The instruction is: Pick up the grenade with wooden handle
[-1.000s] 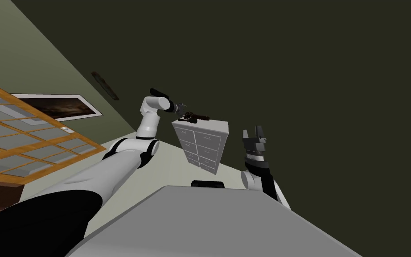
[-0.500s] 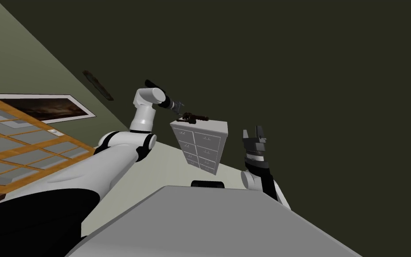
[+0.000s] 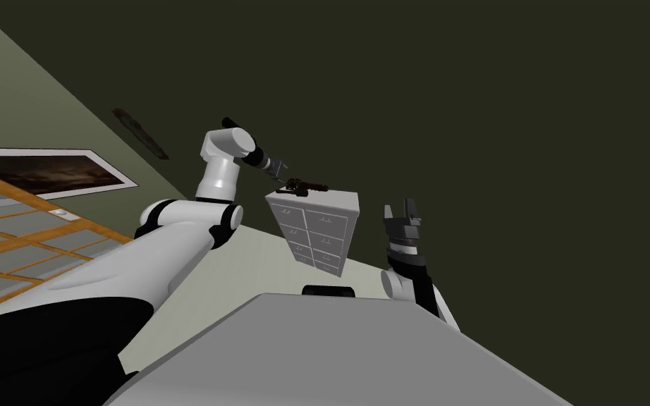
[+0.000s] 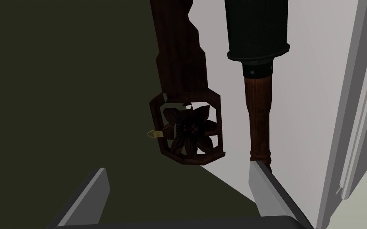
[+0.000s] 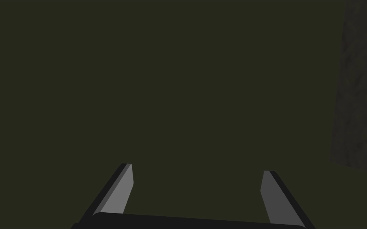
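On the flat top of a white chest of drawers (image 3: 314, 229), which stood against a dark olive wall, lay the grenade (image 4: 258, 115). Its dark, drum-shaped head pointed away from the left gripper (image 4: 177, 169) and its brown wooden handle pointed back toward it. The butt of the handle lay close to the near edge of the top.

Just beside the grenade, and roughly parallel to it, lay a dark brown carved ornament (image 4: 187, 128). It was a long bar ending in an eight-sided frame that held a flower shape, and a small yellowish tab stuck out from one side of the frame. The frame end reached past the edge of the top, so that the wall showed through part of its openwork.

The left arm was stretched out to the top of the drawers, and its gripper was held above the two objects, angled down at them. The two fingers (image 4: 96, 193) stood wide apart and gripped nothing. The ornament's frame lay ahead of the gap between them. One fingertip sat right at the butt of the grenade's handle; whether it touched could not be told.

The right gripper (image 3: 401, 209) was raised to the right of the drawers, well apart from them. Its fingers pointed upward, likewise spread and empty.
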{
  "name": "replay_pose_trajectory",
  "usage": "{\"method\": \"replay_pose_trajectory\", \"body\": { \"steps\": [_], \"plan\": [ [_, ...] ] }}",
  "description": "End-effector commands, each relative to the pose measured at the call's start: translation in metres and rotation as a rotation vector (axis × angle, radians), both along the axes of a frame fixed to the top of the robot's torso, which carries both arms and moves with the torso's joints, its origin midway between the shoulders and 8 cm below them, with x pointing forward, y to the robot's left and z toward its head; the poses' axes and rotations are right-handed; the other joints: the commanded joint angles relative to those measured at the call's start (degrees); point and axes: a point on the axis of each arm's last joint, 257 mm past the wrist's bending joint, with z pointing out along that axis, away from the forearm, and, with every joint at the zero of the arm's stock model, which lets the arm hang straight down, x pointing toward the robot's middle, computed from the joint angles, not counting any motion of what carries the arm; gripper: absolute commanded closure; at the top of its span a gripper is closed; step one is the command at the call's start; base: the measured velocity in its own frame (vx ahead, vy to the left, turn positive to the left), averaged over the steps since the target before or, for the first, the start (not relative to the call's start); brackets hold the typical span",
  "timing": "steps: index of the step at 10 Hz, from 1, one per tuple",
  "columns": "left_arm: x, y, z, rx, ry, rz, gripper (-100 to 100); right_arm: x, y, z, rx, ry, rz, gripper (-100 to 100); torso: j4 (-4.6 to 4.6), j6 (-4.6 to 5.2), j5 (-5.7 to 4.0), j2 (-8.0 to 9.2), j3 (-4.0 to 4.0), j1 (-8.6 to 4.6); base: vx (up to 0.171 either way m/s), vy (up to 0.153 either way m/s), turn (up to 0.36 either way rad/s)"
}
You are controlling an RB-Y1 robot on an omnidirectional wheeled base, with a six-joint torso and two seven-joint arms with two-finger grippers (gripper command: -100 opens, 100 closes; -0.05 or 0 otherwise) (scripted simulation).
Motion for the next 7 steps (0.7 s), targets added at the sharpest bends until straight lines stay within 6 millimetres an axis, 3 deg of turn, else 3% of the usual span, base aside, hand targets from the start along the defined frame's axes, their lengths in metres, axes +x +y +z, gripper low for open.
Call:
{"method": "replay_pose_trajectory", "body": {
  "steps": [1,2,7],
  "plan": [
    [-0.008,0.010,0.004,-0.005,0.046,0.018,-100,0.000,0.000,0.000,0.000,0.000,0.000,0,0.00,0.00,0.00,0.00,0.00,0.00,0.035,0.023,-0.120],
    [-0.011,0.014,-0.006,-0.011,0.082,0.025,-100,0.000,0.000,0.000,0.000,0.000,0.000,0,0.00,0.02,-0.01,-0.02,-0.01,0.02,0.034,0.023,-0.058],
    [-0.029,0.034,-0.016,-0.035,0.205,0.064,-100,0.000,0.000,0.000,0.000,0.000,0.000,0,0.01,0.02,-0.02,0.01,0.01,-0.04,0.031,0.013,-0.066]
  ]
}}
